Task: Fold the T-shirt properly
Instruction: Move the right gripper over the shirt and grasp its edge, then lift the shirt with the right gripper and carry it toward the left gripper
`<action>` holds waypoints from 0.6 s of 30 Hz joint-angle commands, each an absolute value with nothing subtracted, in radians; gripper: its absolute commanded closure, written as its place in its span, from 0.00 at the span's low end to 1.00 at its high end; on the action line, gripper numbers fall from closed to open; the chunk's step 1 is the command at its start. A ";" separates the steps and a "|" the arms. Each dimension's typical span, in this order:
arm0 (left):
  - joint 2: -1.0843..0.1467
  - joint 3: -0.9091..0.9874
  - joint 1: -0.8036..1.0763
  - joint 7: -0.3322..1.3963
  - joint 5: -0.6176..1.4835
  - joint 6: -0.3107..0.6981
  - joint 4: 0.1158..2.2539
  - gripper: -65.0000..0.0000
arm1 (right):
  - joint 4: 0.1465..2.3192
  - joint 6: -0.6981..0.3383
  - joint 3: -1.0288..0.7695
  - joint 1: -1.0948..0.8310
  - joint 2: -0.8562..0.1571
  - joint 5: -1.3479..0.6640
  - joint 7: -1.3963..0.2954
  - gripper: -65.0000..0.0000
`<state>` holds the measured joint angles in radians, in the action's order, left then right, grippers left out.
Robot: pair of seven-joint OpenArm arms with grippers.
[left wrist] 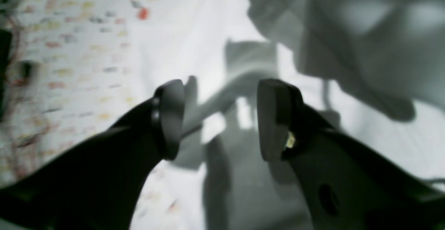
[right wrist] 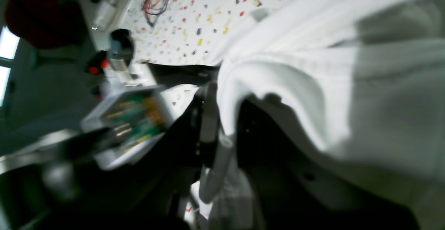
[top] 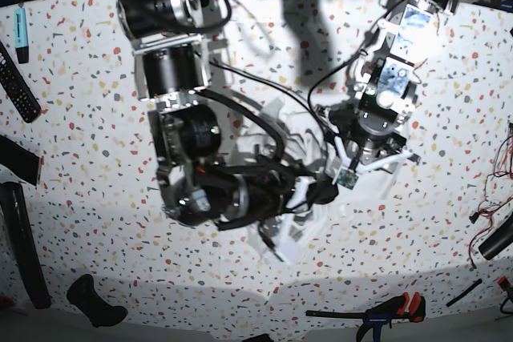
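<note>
Folding looks part done: the T-shirt (top: 309,146) lies bunched in the middle of the terrazzo tabletop (top: 88,158), mostly hidden under both arms in the base view. The right gripper (right wrist: 222,132) is pinched tight on a thick fold of the white cloth, which drapes up and over it in its wrist view. The left gripper (left wrist: 220,118) hangs just above the shirt with its jaws spread apart and nothing between them.

The step in hand seems to be carrying one held edge across the shirt. Next, the left gripper likely needs to move up and away from the shirt, and the right one to let go of its fold.

The arms sit very close together, so little room lies between them. Bare table stretches far left and right. A remote control (top: 18,86) and a blue marker (top: 21,31) lie far left, red and black wires (top: 501,158) far right, and a clamp (top: 389,314) near the front edge.
</note>
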<state>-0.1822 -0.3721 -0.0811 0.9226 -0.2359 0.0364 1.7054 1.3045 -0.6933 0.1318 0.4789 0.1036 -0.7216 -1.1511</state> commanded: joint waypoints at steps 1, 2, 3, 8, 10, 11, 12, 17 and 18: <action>-0.181 -0.368 -0.103 0.957 -0.275 0.031 1.764 0.50 | 1.325 -0.698 0.130 0.512 0.125 -0.735 -1.126 1.00; -0.182 -0.368 -0.104 1.006 -0.306 0.030 1.804 0.50 | 1.325 -0.698 0.131 0.513 0.134 -0.727 -1.126 1.00; -0.186 -0.368 -0.103 1.041 -0.329 0.030 1.842 0.50 | 1.325 -0.698 0.130 0.513 0.143 -0.724 -1.126 1.00; -0.247 -0.368 -0.102 1.059 -0.341 0.026 1.940 0.50 | 1.325 -0.698 0.131 0.513 0.157 -0.725 -1.123 1.00; -0.281 -0.368 -0.101 1.062 -0.340 0.025 1.938 0.50 | 1.325 -0.698 0.130 0.513 0.157 -0.724 -1.123 1.00; -0.302 -0.368 -0.100 1.066 -0.340 0.019 1.937 0.50 | 1.325 -0.698 0.130 0.513 0.157 -0.724 -1.123 1.00; -0.324 -0.368 -0.099 1.072 -0.340 0.000 1.937 0.50 | 1.325 -0.698 0.130 0.513 0.157 -0.724 -1.123 1.00; -0.453 -0.366 -0.099 1.065 -0.345 -0.113 1.937 0.50 | 1.325 -0.698 0.130 0.513 0.157 -0.724 -1.124 1.00; -0.472 -0.360 -0.099 1.058 -0.361 -0.134 1.933 0.50 | 1.325 -0.698 0.131 0.513 0.157 -0.724 -1.123 1.00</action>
<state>-0.4679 -0.3710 -0.0826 1.0767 -0.3355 -0.1234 1.9182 1.3045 -0.6933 0.1310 0.4793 0.1444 -0.6971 -1.1500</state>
